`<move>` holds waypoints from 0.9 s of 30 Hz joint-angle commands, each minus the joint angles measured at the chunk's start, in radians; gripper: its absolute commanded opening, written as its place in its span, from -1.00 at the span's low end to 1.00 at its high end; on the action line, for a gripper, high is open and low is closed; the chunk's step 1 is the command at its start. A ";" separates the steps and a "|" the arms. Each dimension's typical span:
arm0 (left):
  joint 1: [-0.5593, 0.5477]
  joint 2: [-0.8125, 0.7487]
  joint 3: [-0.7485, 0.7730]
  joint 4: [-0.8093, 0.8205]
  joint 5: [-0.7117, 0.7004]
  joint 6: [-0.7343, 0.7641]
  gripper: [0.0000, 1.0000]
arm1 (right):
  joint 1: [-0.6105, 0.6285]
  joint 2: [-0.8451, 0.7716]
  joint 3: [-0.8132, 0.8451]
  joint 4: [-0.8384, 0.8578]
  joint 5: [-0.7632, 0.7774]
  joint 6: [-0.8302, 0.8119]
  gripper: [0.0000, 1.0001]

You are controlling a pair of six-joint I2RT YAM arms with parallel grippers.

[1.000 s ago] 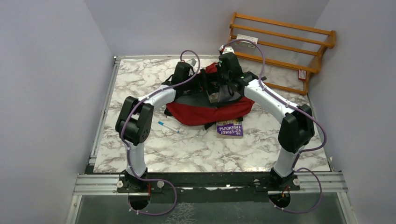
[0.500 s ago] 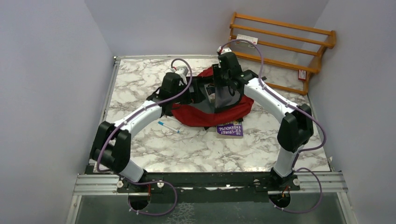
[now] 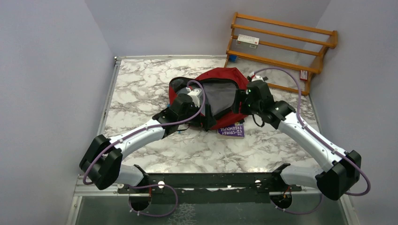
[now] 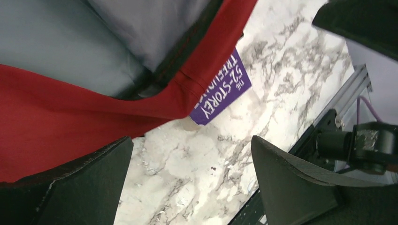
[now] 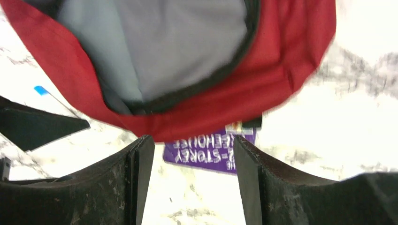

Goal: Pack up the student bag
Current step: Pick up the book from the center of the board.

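The student bag (image 3: 237, 77), dark red with black zips, lies at the back middle of the marble table with its mouth open and the grey lining (image 3: 220, 96) showing. My left gripper (image 3: 205, 112) hovers at the bag's near-left edge. In the left wrist view it (image 4: 192, 154) is open over bare marble beside the red fabric (image 4: 70, 126). At the bag's right side my right gripper (image 3: 241, 104) is also open. In the right wrist view it (image 5: 192, 150) is empty, with the bag (image 5: 291, 51) beyond the fingertips.
A purple book (image 3: 231, 130) lies half under the bag's near edge; it also shows as the book (image 4: 220, 91) and the book (image 5: 211, 152) in the wrist views. A blue pen tip (image 5: 41, 90) lies left of the bag. A wooden rack (image 3: 281, 47) stands at the back right.
The right gripper opened and let go of the lifted grey flap. Both arms drew back toward the near side of the bag.
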State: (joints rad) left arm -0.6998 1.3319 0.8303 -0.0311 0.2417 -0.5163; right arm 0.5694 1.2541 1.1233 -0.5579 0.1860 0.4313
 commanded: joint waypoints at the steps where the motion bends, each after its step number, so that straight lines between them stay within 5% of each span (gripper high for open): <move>1: -0.067 0.046 -0.015 0.089 -0.009 -0.029 0.91 | 0.002 -0.108 -0.169 -0.073 -0.024 0.159 0.35; 8: -0.145 0.136 -0.017 0.126 -0.026 -0.078 0.87 | -0.012 -0.125 -0.320 -0.049 -0.055 0.189 0.46; 14: -0.155 0.203 -0.019 0.110 -0.045 -0.117 0.80 | -0.127 -0.089 -0.400 0.109 -0.271 0.102 0.50; 27: -0.171 0.338 -0.002 0.169 -0.109 -0.183 0.77 | -0.242 0.009 -0.482 0.275 -0.436 0.049 0.33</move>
State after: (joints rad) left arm -0.8661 1.6135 0.8185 0.0742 0.1837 -0.6525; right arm 0.3325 1.2446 0.6518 -0.3714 -0.1810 0.5026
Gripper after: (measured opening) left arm 0.888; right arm 0.671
